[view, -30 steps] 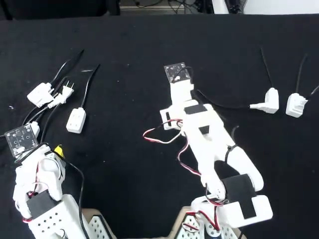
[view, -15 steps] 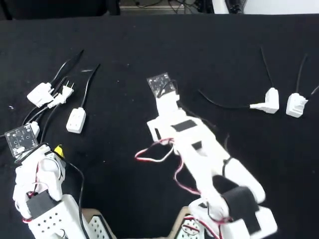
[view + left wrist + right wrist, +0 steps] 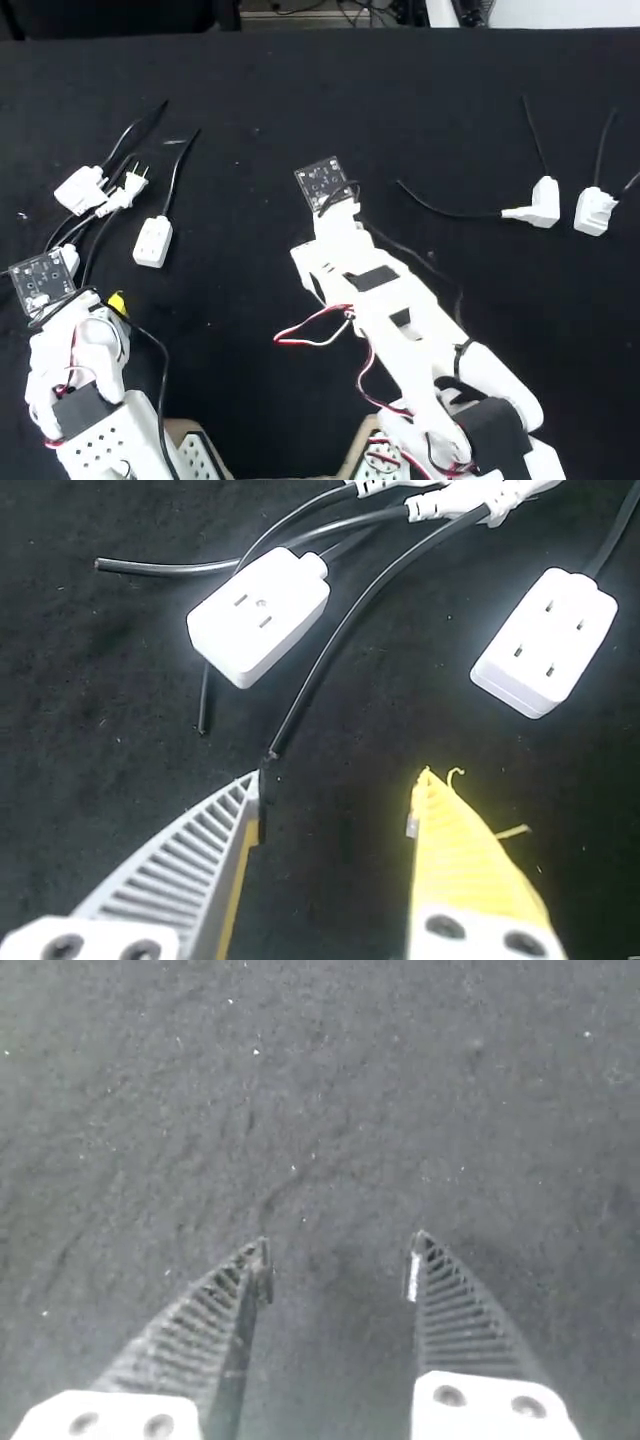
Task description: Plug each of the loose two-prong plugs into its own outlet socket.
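1. Left tool [image 3: 338, 785]: jaws spread wide and nothing is gripped. One grey finger and one yellow finger are seen low over the black tabletop [image 3: 260, 80].
2. Two white sockets are recorded ahead of the left tool: a single-outlet socket [image 3: 258, 615] and a two-outlet socket block [image 3: 545, 640]. They lie apart, faces up, each on a black cord.
3. A loose cord end [image 3: 272, 748] lies just beside the grey fingertip. Whether they touch cannot be told.
4. In the high view the left arm [image 3: 75, 380] is placed at the near left corner, with both sockets beyond it on the left side of the tabletop.
5. A two-prong plug [image 3: 133, 182] is seen just beside the single-outlet socket. Its prongs are bare and not inserted.
6. Right tool [image 3: 340, 1255]: jaws spread wide and empty, over bare tabletop.
7. The right arm [image 3: 400, 300] is stretched toward the middle of the tabletop, well apart from the left-hand sockets.
8. On the right side an angled plug [image 3: 540, 205] and a block-shaped cord end [image 3: 595, 212] lie near each other without touching. Each is on a black cord. Whether the block is a plug or a socket cannot be told.
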`<state>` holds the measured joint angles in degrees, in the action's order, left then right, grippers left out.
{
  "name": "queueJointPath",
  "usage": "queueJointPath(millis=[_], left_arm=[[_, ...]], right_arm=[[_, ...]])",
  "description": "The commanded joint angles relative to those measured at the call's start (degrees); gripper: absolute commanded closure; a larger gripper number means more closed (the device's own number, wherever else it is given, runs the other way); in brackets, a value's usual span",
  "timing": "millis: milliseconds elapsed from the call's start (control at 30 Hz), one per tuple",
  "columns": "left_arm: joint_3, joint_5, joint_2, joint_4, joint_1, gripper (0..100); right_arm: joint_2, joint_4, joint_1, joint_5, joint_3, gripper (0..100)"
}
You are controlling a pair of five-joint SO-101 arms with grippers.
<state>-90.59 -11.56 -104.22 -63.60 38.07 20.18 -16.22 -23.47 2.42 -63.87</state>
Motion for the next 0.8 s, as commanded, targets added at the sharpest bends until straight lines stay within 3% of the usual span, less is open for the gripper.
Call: queueJointPath(millis=[0, 133, 400, 767], left_arm=[[4.88, -4.75, -0.26, -0.18, 0.66, 75], [7.69, -5.01, -0.26, -0.26, 0.57, 75], [26.15, -7.91, 1.58, -7.65, 0.48, 75], [51.38, -9.58, 35.34, -13.80, 0.75, 75]], right_arm=[[2.51, 1.85, -1.05, 0.26, -0.92, 79.7], [2.59, 1.85, -1.05, 0.26, -1.36, 79.7], [2.59, 1.41, -1.05, 0.26, -1.45, 79.7], [2.59, 1.85, -1.05, 0.26, -2.33, 79.7]])
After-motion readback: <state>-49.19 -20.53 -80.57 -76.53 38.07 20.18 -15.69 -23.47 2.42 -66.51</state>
